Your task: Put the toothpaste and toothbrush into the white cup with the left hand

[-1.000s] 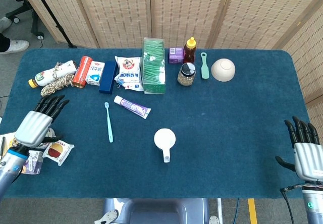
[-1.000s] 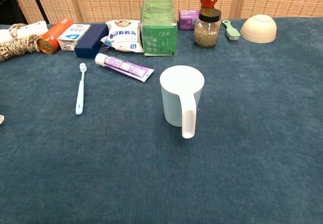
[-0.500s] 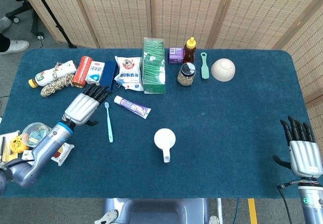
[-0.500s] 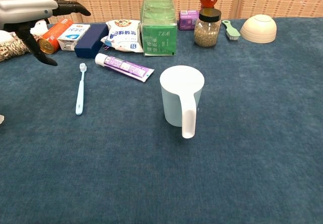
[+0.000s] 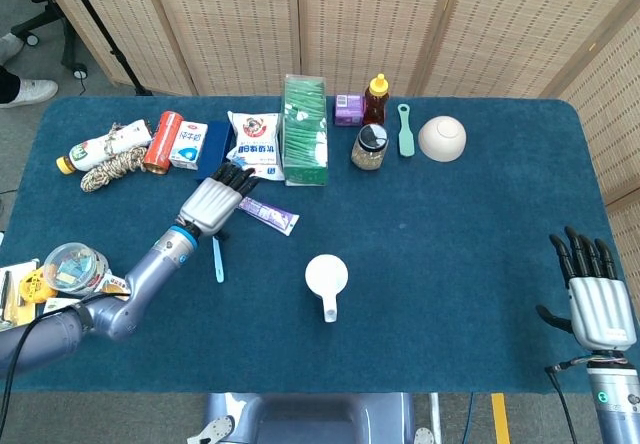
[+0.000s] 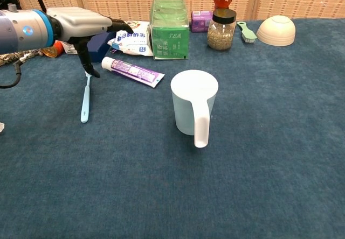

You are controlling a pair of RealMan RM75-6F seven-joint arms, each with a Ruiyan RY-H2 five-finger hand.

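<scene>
The white cup point(image 5: 327, 278) point(image 6: 194, 108) stands upright mid-table, its handle toward me. A purple-and-white toothpaste tube point(image 5: 268, 215) point(image 6: 135, 71) lies flat to its far left. The light-blue toothbrush point(image 5: 217, 255) point(image 6: 84, 100) lies left of the tube, its head partly hidden. My left hand point(image 5: 215, 200) point(image 6: 86, 26) hovers open over the toothbrush head and the tube's cap end, fingers stretched out, holding nothing. My right hand point(image 5: 591, 291) hovers open over the table's right front corner, seen only in the head view.
Along the back stand a green tea box point(image 5: 305, 128), milk-powder bag point(image 5: 254, 144), navy box point(image 6: 97, 42), seed jar point(image 5: 370, 147), honey bottle point(image 5: 376, 96), green brush point(image 5: 405, 130) and white bowl point(image 5: 442, 138). A can, carton, bottle and rope point(image 5: 112, 166) lie far left.
My left hand has swept from the table's left front edge rightward and away from me, arriving above the toothbrush head and toothpaste. The right hand has barely shifted.
</scene>
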